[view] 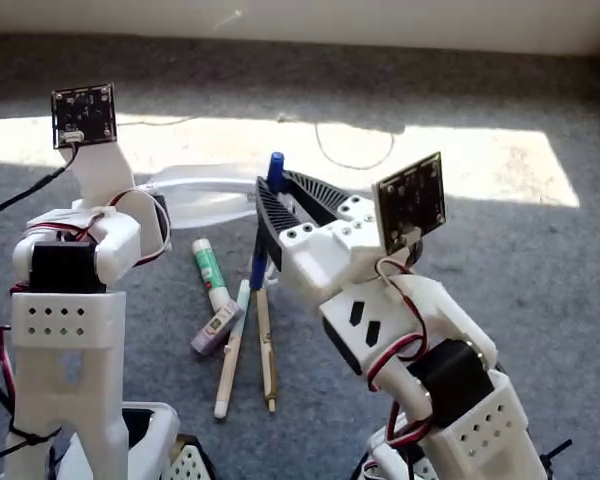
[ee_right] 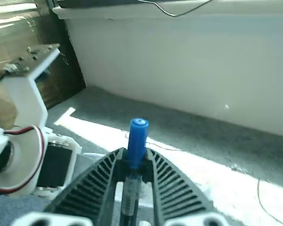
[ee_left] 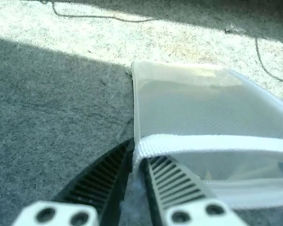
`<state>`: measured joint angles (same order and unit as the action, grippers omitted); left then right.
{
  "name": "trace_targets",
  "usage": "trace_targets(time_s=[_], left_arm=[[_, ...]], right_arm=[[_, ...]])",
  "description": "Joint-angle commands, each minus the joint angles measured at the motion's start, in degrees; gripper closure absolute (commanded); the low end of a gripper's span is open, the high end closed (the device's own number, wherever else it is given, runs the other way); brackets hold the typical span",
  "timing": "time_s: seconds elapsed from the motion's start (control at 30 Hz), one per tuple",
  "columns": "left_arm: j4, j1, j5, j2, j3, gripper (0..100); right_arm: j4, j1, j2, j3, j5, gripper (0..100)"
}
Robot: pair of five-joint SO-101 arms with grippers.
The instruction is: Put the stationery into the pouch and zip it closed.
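The pouch (ee_left: 203, 108) is translucent white mesh with a white band along its open edge, held up over grey carpet. My left gripper (ee_left: 136, 147) is shut on a corner of that band. In the high view the pouch (view: 205, 195) is between the two arms. My right gripper (ee_right: 134, 157) is shut on a blue pen (ee_right: 137, 136), held upright with its cap above the fingers. From above, the right gripper (view: 273, 210) and blue pen (view: 275, 172) hang by the pouch's right end. A green-and-white glue stick (view: 208, 266), a small lilac item (view: 215, 329) and two slim pens (view: 232, 350) lie on the carpet.
The left arm's white body (ee_right: 23, 141) stands across the pouch from the right gripper. A thin cable (view: 352, 152) loops across the sunlit strip of carpet behind the pouch. A white wall (ee_right: 203, 70) rises beyond the carpet.
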<state>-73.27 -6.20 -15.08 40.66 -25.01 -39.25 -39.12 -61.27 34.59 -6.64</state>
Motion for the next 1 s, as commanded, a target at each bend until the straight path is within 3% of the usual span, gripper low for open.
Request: trace_targets(time_s=[0.0,0.3,0.5,0.73,0.97], left_arm=[[0.88,0.92,0.62,-0.13,3.65,99],[0.88,0.92,0.62,-0.13,3.56,99],[0.88,0.92,0.62,-0.13,3.56,99],[0.88,0.92,0.62,-0.13,3.56,99],[0.88,0.92,0.62,-0.13,3.74,99]], right_arm=[[6.46,-3.12,-1.36,-2.59,0.7,99.4],[21.14,-4.7,-1.27,-2.07,1.32,99.4],[32.04,-4.7,0.4,3.38,12.48,99.4],[43.56,-4.7,2.86,13.93,15.38,99.4],[48.84,-4.7,2.95,21.85,19.52,99.4]])
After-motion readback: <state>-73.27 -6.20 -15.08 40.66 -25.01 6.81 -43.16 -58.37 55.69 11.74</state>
